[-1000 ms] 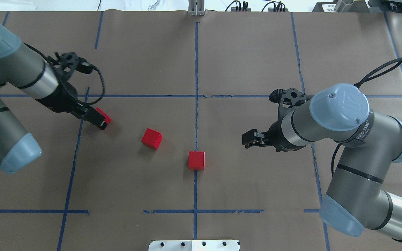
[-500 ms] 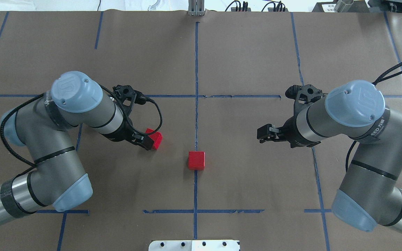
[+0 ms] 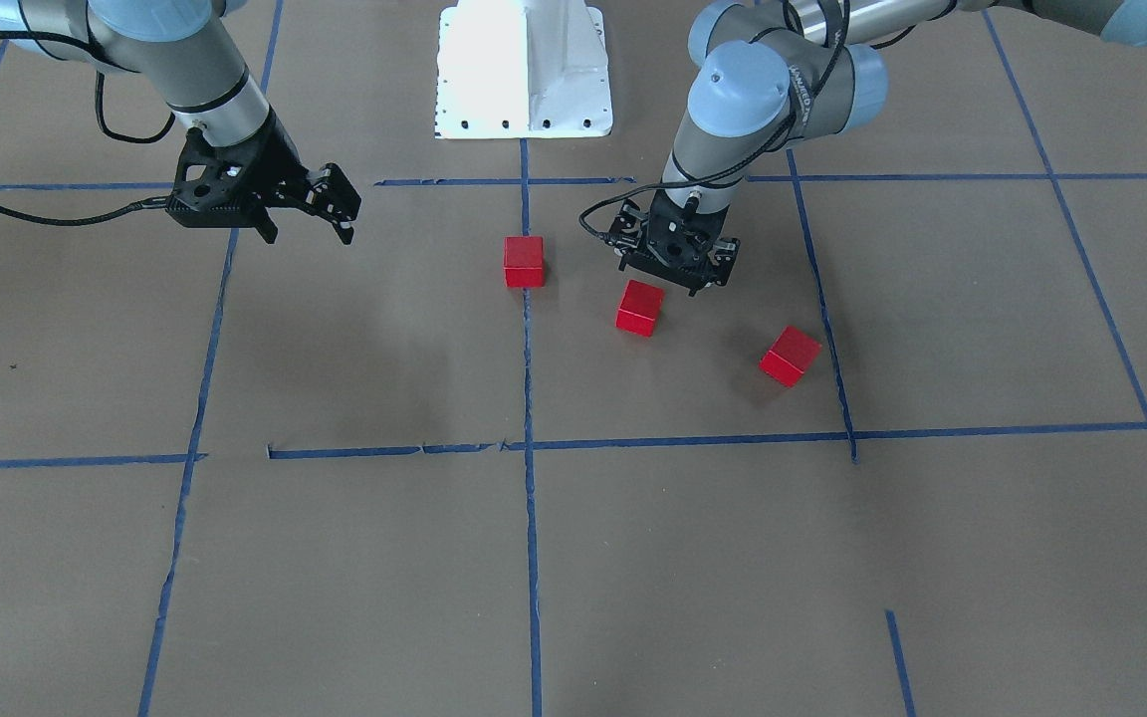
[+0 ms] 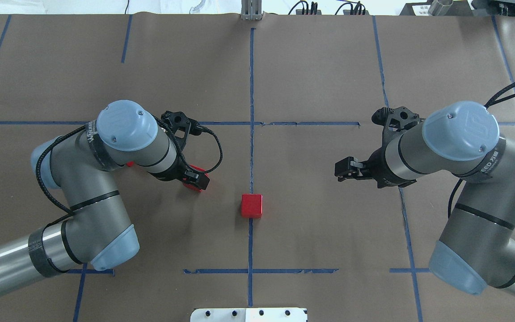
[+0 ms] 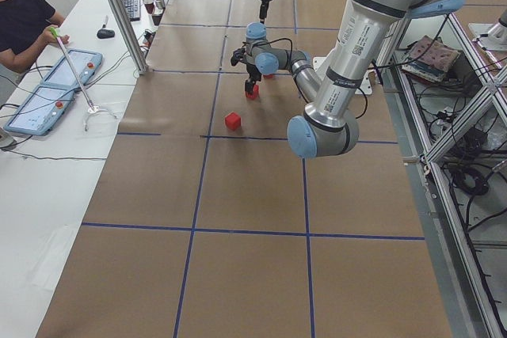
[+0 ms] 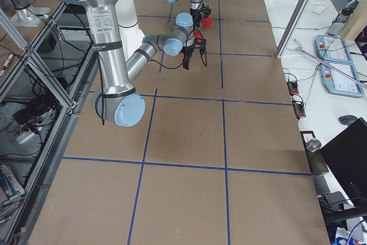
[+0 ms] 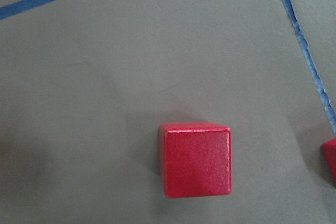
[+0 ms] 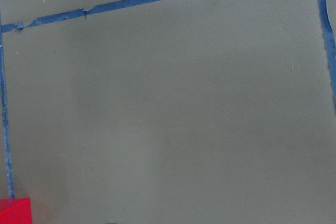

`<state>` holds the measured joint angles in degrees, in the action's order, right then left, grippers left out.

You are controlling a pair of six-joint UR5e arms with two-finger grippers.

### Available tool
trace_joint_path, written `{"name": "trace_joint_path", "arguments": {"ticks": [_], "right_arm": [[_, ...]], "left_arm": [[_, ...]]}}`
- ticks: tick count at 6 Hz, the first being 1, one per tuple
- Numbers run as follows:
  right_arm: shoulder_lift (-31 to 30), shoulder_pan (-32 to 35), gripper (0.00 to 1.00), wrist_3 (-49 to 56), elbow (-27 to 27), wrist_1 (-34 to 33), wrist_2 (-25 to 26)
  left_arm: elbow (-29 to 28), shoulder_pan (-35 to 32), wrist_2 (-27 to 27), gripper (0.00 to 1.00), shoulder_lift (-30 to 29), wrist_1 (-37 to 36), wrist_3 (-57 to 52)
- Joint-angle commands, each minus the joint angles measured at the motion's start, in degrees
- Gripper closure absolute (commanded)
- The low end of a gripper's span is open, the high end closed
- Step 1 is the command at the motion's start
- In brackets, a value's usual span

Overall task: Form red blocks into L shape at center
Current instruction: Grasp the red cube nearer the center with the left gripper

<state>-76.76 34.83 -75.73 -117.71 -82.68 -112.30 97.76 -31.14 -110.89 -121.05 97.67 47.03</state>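
Three red blocks lie apart on the brown paper. One block (image 3: pixel 524 261) (image 4: pixel 251 205) sits on the centre tape line. The middle block (image 3: pixel 639 307) (image 7: pixel 196 159) lies under my left gripper (image 3: pixel 668 279) (image 4: pixel 196 179), which hovers just above it with its jaws apart and empty. In the overhead view this block (image 4: pixel 200 170) is mostly covered. The third block (image 3: pixel 791 356) lies further out on my left, hidden by the left arm in the overhead view. My right gripper (image 3: pixel 305 237) (image 4: pixel 339 173) is open and empty, off to the right of the centre block.
Blue tape lines (image 4: pixel 251 134) divide the table into squares. The white robot base plate (image 3: pixel 524 70) stands at the near middle edge. An operator's desk with tablets (image 5: pixel 47 93) runs along the far side.
My left gripper has swung right from the outermost block to above the middle block. My right gripper has drawn back a little to the right. The blocks have not moved.
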Motion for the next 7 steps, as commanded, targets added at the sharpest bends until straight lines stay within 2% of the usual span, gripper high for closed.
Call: {"name": "trace_joint_path", "arguments": {"ticks": [1, 3, 5, 6, 7], "right_arm": [[-0.1, 0.2, 0.0, 0.0, -0.1, 0.0, -0.1], [-1.1, 0.2, 0.0, -0.1, -0.2, 0.1, 0.7], [-1.2, 0.2, 0.0, -0.2, -0.6, 0.1, 0.8], [-1.3, 0.2, 0.0, -0.2, -0.9, 0.1, 0.8], [-1.3, 0.2, 0.0, -0.2, -0.9, 0.1, 0.8]], "left_arm": [[-2.7, 0.2, 0.9, 0.0, -1.6, 0.2, 0.1], [-4.7, 1.2, 3.1, 0.0, -2.6, 0.2, 0.1], [-6.1, 1.2, 3.2, 0.22, -2.8, 1.7, -0.3], [-7.8, 1.2, 3.2, 0.39, -2.8, 5.2, -0.5], [-7.8, 1.1, 3.1, 0.81, -2.8, 5.3, 0.0]]}}
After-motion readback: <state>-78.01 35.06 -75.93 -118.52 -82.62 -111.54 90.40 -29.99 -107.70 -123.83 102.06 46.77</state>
